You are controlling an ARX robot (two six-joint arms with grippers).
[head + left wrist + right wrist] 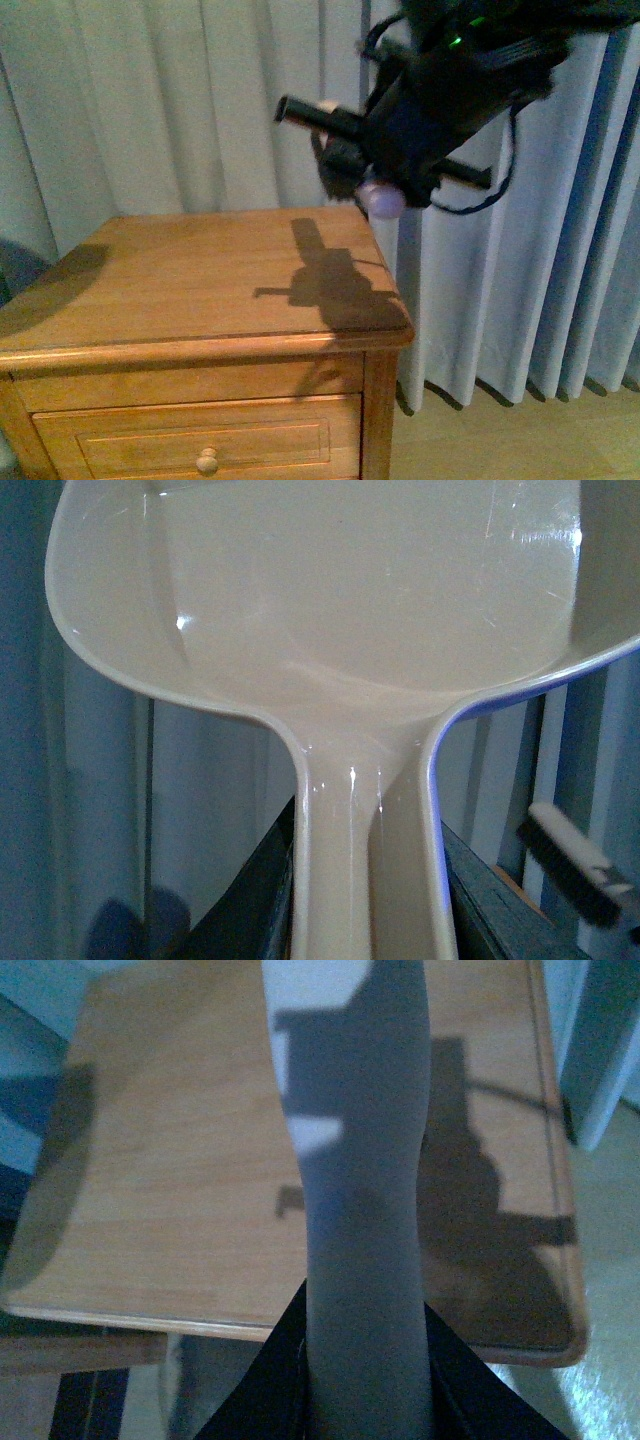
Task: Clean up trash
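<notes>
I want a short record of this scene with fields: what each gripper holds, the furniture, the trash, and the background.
left gripper: shut on the handle of the pale beige dustpan
right gripper: shut on the white handle of the brush, raised above the cabinet
cabinet: wooden; arm shadows fall on its top
drawer: closed, with a round knob
trash: not seen in any view
background: pale curtains
</notes>
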